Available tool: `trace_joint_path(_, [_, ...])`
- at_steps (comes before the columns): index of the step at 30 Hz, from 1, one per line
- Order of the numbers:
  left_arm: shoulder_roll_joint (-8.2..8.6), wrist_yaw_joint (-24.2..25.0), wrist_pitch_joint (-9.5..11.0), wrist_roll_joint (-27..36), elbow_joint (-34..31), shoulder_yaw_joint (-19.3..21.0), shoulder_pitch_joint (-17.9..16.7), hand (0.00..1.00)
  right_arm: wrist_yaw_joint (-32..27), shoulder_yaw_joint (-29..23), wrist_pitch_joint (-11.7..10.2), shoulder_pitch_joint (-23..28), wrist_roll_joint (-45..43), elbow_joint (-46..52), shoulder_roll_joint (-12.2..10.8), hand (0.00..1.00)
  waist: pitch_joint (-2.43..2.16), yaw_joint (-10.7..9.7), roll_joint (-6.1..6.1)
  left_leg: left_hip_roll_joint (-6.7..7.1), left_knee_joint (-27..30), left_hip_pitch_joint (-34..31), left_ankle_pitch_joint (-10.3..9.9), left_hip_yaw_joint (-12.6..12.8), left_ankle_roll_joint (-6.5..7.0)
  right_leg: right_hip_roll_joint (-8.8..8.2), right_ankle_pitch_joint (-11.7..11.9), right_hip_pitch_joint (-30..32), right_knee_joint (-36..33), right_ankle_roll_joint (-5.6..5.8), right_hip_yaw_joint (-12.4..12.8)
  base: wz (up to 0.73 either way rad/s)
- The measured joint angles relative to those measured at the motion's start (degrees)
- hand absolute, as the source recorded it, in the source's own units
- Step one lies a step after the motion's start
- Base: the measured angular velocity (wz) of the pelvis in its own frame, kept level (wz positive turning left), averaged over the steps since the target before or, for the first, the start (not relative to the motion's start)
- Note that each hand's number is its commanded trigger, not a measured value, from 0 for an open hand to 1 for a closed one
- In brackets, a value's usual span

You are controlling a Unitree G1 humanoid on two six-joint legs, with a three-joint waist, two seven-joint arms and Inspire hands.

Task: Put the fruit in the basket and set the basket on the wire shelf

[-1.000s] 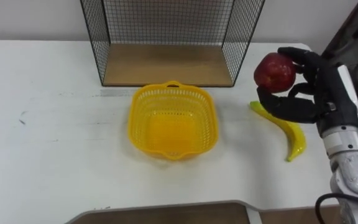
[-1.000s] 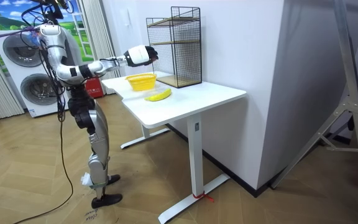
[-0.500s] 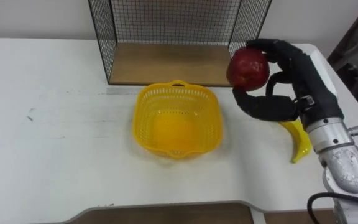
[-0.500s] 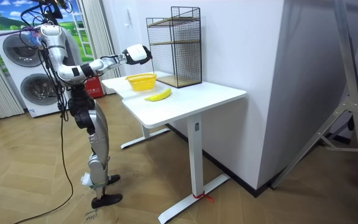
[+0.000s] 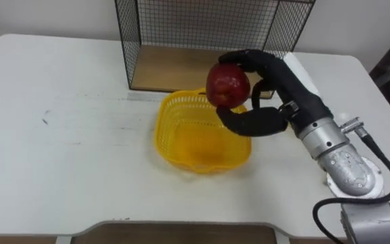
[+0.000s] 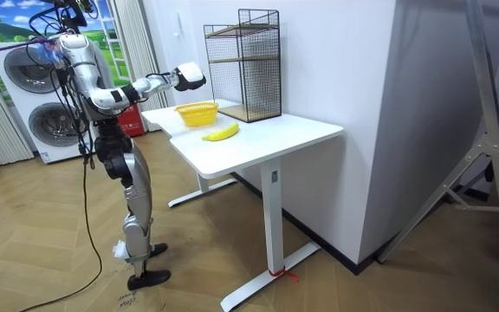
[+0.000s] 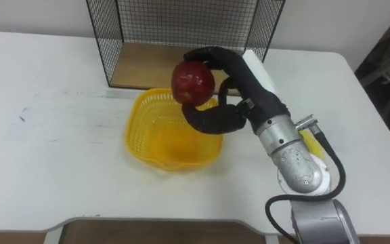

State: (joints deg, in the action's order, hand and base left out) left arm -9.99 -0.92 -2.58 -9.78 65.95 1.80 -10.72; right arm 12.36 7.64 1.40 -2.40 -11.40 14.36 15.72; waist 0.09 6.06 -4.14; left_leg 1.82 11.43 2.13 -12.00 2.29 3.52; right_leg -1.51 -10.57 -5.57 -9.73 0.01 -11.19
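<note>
Fingers of the right hand (image 5: 282, 88) curl over the top of a red apple (image 5: 227, 85), with the thumb hooked underneath it, so the fruit is pinched firmly between them. We see the apple held up in the air, above the far right part of the yellow basket (image 5: 168, 132) and just in front of the wire shelf (image 5: 202, 27). It touches neither of them.

The basket stands upright on the white table (image 5: 59, 149), close to the shelf's open front, and its latticed bottom shows plain yellow. The right arm reaches in from the lower right, crossing above the basket's right rim. Behind the basket, the wire shelf rests on the table against the wall, and a wooden board (image 5: 175, 74) forms its lowest level.

A banana (image 6: 221, 133) lies flat on the table outside the basket, on the side nearer the table's free end in the room view. In the right eye view we catch a strip of it just beyond the robot's wrist.

From the room view we see the robot standing upright at the table's long front side on the room view's left, its right arm stretched out level over the tabletop towards the basket. Washing machines (image 6: 24, 74) stand behind it.
</note>
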Motion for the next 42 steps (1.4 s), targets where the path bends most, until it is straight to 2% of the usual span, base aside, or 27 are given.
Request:
trace_joint_path(4, [-0.16,0.1,0.0,0.0,-0.2,-0.6,0.4,0.00,1.1,0.8,0.0,0.0,0.0,0.0,-0.1,1.00,0.17,0.7,-0.23,0.04,0.0,-0.1,0.0,-0.2,0.00,0.00,0.0,0.0,0.1,0.00,0.0,0.02])
trace_joint_path(6, [-0.17,0.1,0.0,0.0,-0.4,-0.7,0.5,0.00,1.6,0.9,0.0,0.0,-0.1,-0.5,-0.3,0.56,0.36,0.8,-0.18,0.09,0.0,-0.3,0.0,-0.5,0.00,0.00,0.0,0.0,0.1,0.00,0.0,0.07])
trace_joint_path(7, [-0.19,0.1,0.0,0.0,-0.4,-0.8,0.4,0.00,1.6,1.0,0.1,0.0,-0.2,-0.6,-0.4,0.50,0.38,0.7,-0.16,0.11,0.1,-0.4,0.0,-0.7,0.00,-0.02,0.0,0.1,0.1,0.00,-0.1,0.10])
trace_joint_path(8, [-0.20,0.2,-0.1,0.0,-0.4,-0.9,0.4,0.00,1.8,1.2,0.1,0.0,-0.3,-1.0,-0.7,0.10,0.39,0.7,-0.18,0.13,0.1,-0.5,0.0,-0.8,0.00,-0.03,0.0,0.1,0.1,0.00,-0.3,0.07])
trace_joint_path(9, [-0.20,0.2,-0.1,0.0,-0.4,-0.9,0.1,0.00,2.3,1.3,0.1,0.0,-0.3,-1.8,-1.2,0.00,0.44,0.7,-0.10,0.13,0.3,-0.5,0.0,-0.9,0.00,-0.03,0.0,0.1,0.1,0.00,-0.3,0.05])
trace_joint_path(12, [-0.17,0.2,-0.4,0.0,-0.4,-0.9,0.0,0.00,3.0,2.3,1.2,0.0,-0.4,-4.0,-1.5,0.00,0.54,0.6,0.05,0.15,0.4,-0.5,0.0,-1.1,0.00,-0.04,0.0,0.1,0.1,0.00,-0.4,0.00])
trace_joint_path(19, [0.25,0.0,-1.0,0.0,-0.8,-0.9,0.1,0.00,3.5,2.4,1.3,0.1,-0.9,-7.4,-3.3,0.00,0.57,0.5,0.33,0.16,0.3,-0.7,0.0,-1.4,0.00,-0.03,0.0,0.1,0.1,0.00,-0.7,0.01])
trace_joint_path(23, [0.43,0.0,-1.1,0.0,-0.9,-0.9,0.2,0.00,3.5,2.5,1.3,0.1,-0.9,-8.0,-3.8,0.00,0.35,0.5,0.71,0.18,0.4,-0.6,0.0,-1.4,0.00,-0.05,0.0,0.0,0.1,0.00,-0.7,0.00])
trace_joint_path(29, [0.43,0.0,-1.1,0.0,-1.9,-1.0,-0.1,0.00,3.5,2.4,1.3,0.1,-0.6,-11.1,-4.9,0.00,0.42,0.4,0.98,0.19,0.4,-0.6,0.0,-1.4,0.00,-0.05,0.0,-0.1,0.1,0.00,-0.6,0.00])
trace_joint_path(42, [0.45,0.0,-1.1,0.2,-3.0,-1.0,-0.1,0.00,3.5,2.4,1.3,0.1,0.1,-11.7,-4.9,0.00,0.37,0.2,1.18,0.18,0.3,-0.6,0.0,-1.1,-0.01,-0.06,0.0,-0.1,0.1,0.00,-0.3,0.00])
